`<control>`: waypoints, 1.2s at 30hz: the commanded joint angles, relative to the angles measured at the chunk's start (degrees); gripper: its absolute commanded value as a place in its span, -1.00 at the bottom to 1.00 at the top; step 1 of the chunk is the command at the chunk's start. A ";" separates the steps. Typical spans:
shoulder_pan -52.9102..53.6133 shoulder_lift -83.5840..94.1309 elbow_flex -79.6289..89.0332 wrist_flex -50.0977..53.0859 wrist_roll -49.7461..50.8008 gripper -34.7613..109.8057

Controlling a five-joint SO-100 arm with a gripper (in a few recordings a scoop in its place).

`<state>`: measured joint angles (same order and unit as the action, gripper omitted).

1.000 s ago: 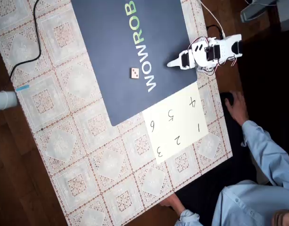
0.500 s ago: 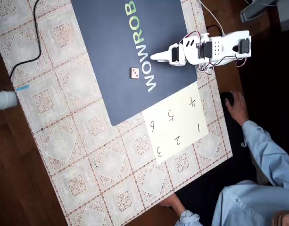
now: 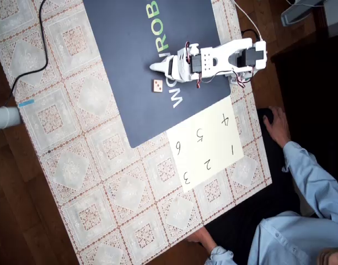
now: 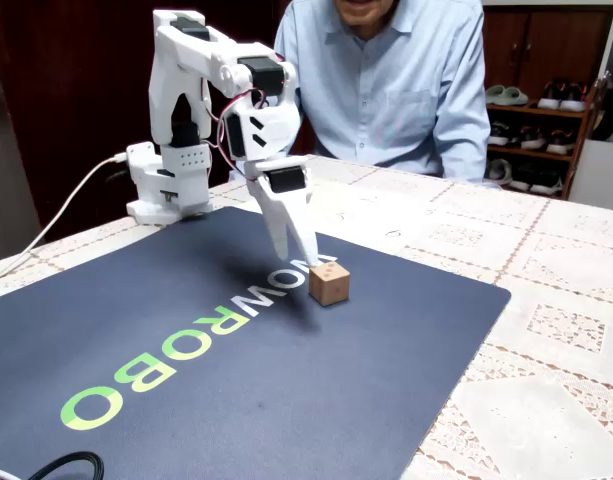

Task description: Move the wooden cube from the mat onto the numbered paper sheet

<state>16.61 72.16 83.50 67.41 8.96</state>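
The wooden cube (image 3: 157, 85) (image 4: 329, 283), tan with red dots, sits on the dark navy mat (image 3: 130, 110) (image 4: 386, 370) next to the white "W" of the lettering. My white gripper (image 3: 153, 67) (image 4: 303, 258) points down at the mat, its tips just beside the cube and not touching it. The fingers are partly open with nothing between them. The numbered paper sheet (image 3: 210, 144) lies flat off the mat's lower right corner in the overhead view, with dark digits written on it.
The arm's base (image 3: 251, 55) (image 4: 166, 190) stands at the mat's edge with a white cable (image 4: 66, 215) running off it. A person (image 4: 406, 80) sits behind the table, one hand (image 3: 276, 126) near the sheet. A black cable (image 3: 39, 49) crosses the lace tablecloth.
In the overhead view the arm has stretched left across the mat, bringing the gripper from near the base to just beside the cube. The cube has not moved.
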 commanded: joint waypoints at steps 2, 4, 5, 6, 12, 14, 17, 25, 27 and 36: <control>-2.20 -0.26 -1.93 0.62 0.62 0.04; -3.34 -0.88 -2.46 0.18 -0.09 0.01; -3.60 -1.32 -2.81 -0.18 -0.35 -0.01; -3.69 -1.76 -3.08 -0.53 -0.18 -0.02; -2.29 -5.36 -7.65 -0.44 0.09 -0.02; -1.76 -6.86 -10.02 0.53 0.00 -0.02; -1.14 -9.23 -13.80 2.37 -0.18 -0.02; -0.79 -15.82 -21.97 5.19 -1.76 -0.14; -1.23 -16.96 -23.47 6.15 -1.49 -0.13; -2.72 -19.34 -27.42 8.79 -1.41 -0.18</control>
<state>14.15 51.77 58.62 74.62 7.03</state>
